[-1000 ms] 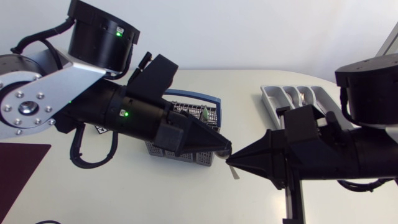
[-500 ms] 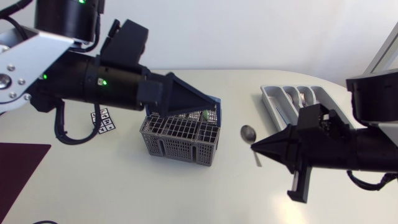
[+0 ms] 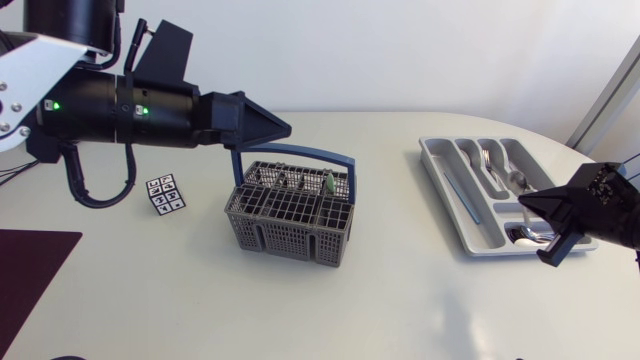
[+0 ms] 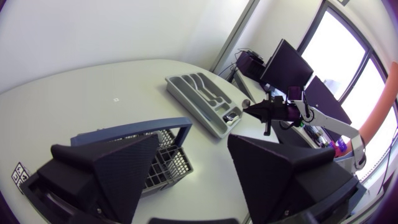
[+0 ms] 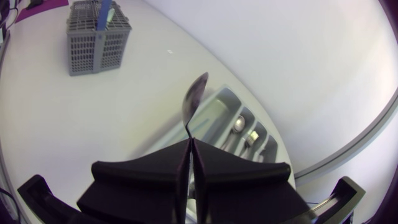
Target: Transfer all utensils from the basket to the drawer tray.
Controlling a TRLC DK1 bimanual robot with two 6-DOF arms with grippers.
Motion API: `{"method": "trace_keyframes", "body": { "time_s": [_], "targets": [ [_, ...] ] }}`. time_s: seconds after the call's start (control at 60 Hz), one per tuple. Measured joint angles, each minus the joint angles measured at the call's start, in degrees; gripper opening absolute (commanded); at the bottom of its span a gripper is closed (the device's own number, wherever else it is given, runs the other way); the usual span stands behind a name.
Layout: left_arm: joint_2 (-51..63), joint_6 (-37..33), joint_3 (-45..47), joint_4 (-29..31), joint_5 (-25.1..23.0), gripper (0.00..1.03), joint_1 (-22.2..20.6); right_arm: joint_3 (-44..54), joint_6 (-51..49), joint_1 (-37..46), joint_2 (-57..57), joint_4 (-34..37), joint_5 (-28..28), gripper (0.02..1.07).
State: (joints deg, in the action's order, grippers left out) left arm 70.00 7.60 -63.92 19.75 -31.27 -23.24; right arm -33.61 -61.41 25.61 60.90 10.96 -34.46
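The right claw (image 5: 189, 144) is pinched shut on a spoon (image 5: 194, 93). It holds the spoon by its thin handle, and the round end sticks out ahead. The spoon hangs over the drawer tray (image 3: 432, 160), which sits by the right edge of the worktop (image 3: 400, 310). There is a fork (image 3: 486, 160) lying in the tray.

The left claw (image 4: 193, 168) is wide open with nothing in it. It is up above the basket (image 3: 285, 238), which stands near the middle of the worktop. More utensils stand in the basket (one is a green-handled one (image 3: 327, 184)).

I think the spoon is light and hard and will not bend. It is also smooth and shiny, so it could slip or twist in the claw. The best place to hold it looks like the middle of the handle. The ones in the basket stand up, so the tops of their handles look easiest to pinch.
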Motion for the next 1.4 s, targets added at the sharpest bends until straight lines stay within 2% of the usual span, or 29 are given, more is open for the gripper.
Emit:
{"method": "trace_keyframes", "body": {
  "time_s": [0.133,0.35,0.767,0.85,0.967,1.05,1.183,1.3,1.4],
  "targets": [
    [0.00,-2.16,1.16,1.03,2.75,0.79,0.59,1.11,-4.13,5.05,7.56,-8.52,0.17,0.08],
    [-0.02,-3.63,1.70,1.86,4.42,0.79,2.75,1.11,-9.01,9.55,19.78,-20.22,1.70,0.08],
    [-0.26,-5.35,2.29,5.11,11.13,0.79,0.39,1.09,-17.38,12.11,32.70,-33.16,7.58,0.10],
    [-0.26,-6.19,2.58,6.16,12.15,0.79,0.39,1.09,-19.41,12.52,34.12,-35.69,9.05,0.24],
    [-0.26,-6.78,2.97,7.58,13.68,0.82,0.39,1.25,-21.38,12.76,34.97,-38.03,10.58,0.59],
    [-0.26,-7.52,3.26,8.22,14.91,0.82,0.39,1.95,-22.23,12.76,34.95,-39.21,11.56,0.78],
    [-0.26,-8.74,3.91,9.14,16.72,0.84,0.39,3.41,-22.69,12.76,33.62,-39.45,12.09,0.91],
    [-0.63,-9.88,5.90,9.38,18.14,0.84,0.74,4.81,-22.58,12.83,28.96,-38.29,12.02,0.91],
    [-1.42,-10.95,7.74,9.35,18.36,0.84,1.38,4.79,-21.27,13.14,23.06,-32.59,11.67,0.91]
  ]
}}
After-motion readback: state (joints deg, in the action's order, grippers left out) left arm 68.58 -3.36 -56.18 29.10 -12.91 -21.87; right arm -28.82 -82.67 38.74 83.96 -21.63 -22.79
